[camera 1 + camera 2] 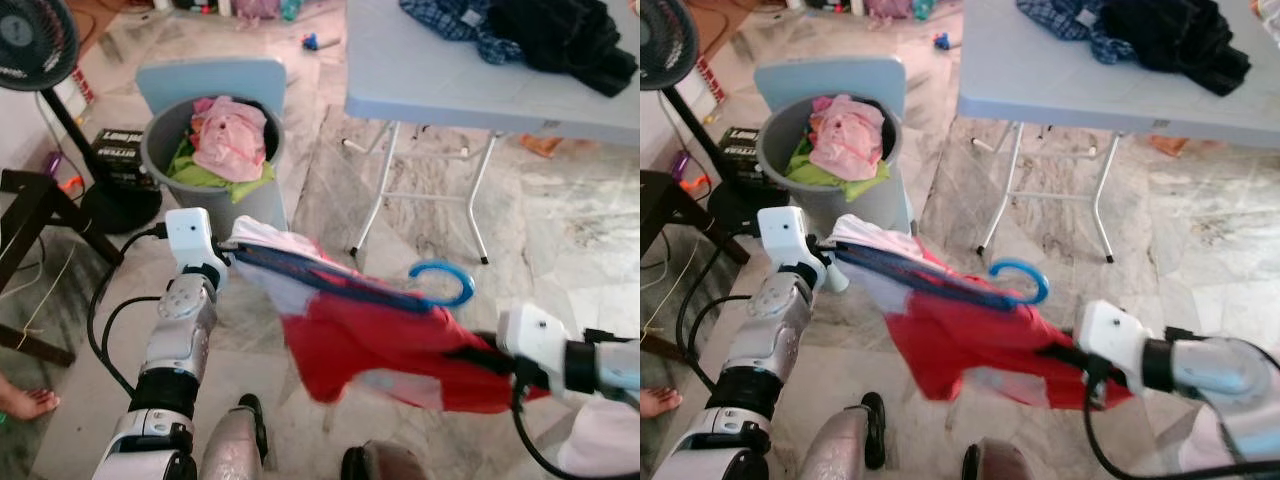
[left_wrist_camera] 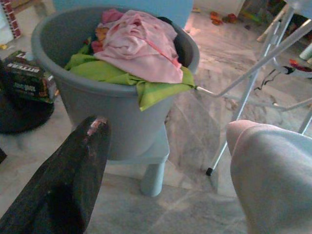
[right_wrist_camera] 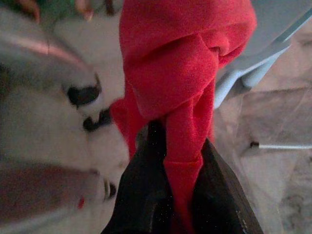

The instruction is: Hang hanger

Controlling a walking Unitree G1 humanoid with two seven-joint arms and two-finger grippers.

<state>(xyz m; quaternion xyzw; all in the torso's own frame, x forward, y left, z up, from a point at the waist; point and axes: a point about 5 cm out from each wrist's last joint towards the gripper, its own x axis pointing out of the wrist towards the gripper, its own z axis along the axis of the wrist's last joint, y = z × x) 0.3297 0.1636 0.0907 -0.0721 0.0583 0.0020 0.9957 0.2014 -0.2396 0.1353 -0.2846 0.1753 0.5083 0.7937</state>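
Observation:
A blue hanger (image 1: 443,281) carries a red and white garment (image 1: 380,345) and hangs in the air between my two arms, its hook pointing up. My left gripper (image 1: 231,253) is at the garment's white end. In the left wrist view its black finger (image 2: 78,170) stands wide apart from the other side, which is covered by the white cloth (image 2: 273,175). My right gripper (image 1: 480,358) is shut on the red cloth (image 3: 183,87) at the lower right end, with the fabric pinched between its black fingers (image 3: 146,195).
A grey bucket (image 1: 160,150) full of pink and green clothes stands on a pale blue stool ahead on the left. A folding table (image 1: 450,70) with dark clothes (image 1: 540,30) is ahead on the right. A fan (image 1: 30,40) and dark furniture (image 1: 30,200) stand left. A person's foot (image 1: 25,402) is on the floor.

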